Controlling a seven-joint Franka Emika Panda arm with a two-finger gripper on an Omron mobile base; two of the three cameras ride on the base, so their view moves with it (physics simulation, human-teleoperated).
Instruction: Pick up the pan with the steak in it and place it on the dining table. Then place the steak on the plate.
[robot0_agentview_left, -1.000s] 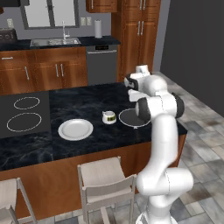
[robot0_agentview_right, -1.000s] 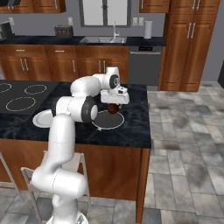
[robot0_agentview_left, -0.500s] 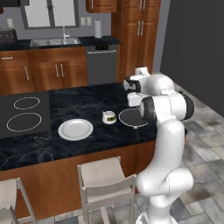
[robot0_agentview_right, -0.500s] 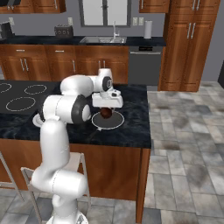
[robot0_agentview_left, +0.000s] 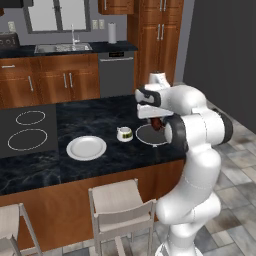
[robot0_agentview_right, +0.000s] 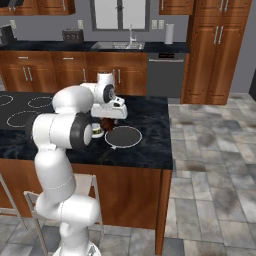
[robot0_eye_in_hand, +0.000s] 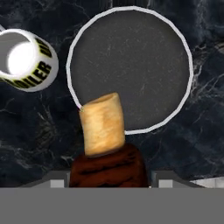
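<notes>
The steak (robot0_agentview_left: 157, 123) hangs in our hand (robot0_agentview_left: 156, 121) in the left base view, lifted clear of the pan (robot0_agentview_left: 151, 134), which already rests on the black stone desk (robot0_agentview_left: 100, 160). We judge the pan step complete and the steak raised for carrying to the white plate (robot0_agentview_left: 86, 148). The plate lies well to the left of the pan. A small white cup (robot0_agentview_left: 124, 134) stands between the two, near the pan's rim; it is the one obstacle on a straight path, so we judge that the carry must pass above it.

In the right base view, the hand (robot0_agentview_right: 106, 121) sits under the white wrist, just beside the pan (robot0_agentview_right: 123, 136) and above the desk (robot0_agentview_right: 145, 145). The steak (robot0_agentview_right: 106, 123) shows as a dark lump there. The cup (robot0_agentview_right: 97, 132) is partly hidden by our arm.

In the hand view, the steak (robot0_eye_in_hand: 107, 157) fills the bottom centre, its pale fatty end pointing toward the pan (robot0_eye_in_hand: 130, 68). The fingertips are covered, so we take the hand as pinching the steak. The cup (robot0_eye_in_hand: 26, 59) lies to the upper left.
</notes>
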